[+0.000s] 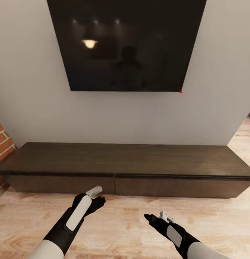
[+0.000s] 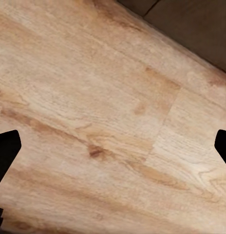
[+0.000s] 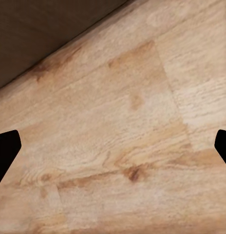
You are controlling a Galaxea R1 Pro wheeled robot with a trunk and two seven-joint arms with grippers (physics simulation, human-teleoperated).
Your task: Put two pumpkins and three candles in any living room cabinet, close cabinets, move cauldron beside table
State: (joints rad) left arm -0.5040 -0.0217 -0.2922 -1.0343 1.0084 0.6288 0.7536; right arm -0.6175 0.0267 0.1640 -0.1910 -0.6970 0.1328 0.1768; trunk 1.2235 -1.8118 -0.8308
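straight ahead of us, against the grey wall and under the dark screen, sits the cabinet, long and low, its length running across our view from the brick edge to the doorway side. we see dark brown wood grain, a flat top with nothing on it, and two wide handleless drawer fronts meeting at a seam just beyond our left gripper; both fronts look flush and shut. that gripper hangs over the wood floor just short of the left drawer's right end, fingers wide apart with nothing between them, as the left wrist view confirms with bare planks between the tips. our right gripper hovers further back from the cabinet, below the right drawer, also spread and empty. we judge the left arm nearer to a drawer front, so opening likely falls to it. with no handle, the top edge of the front is probably where to pull.
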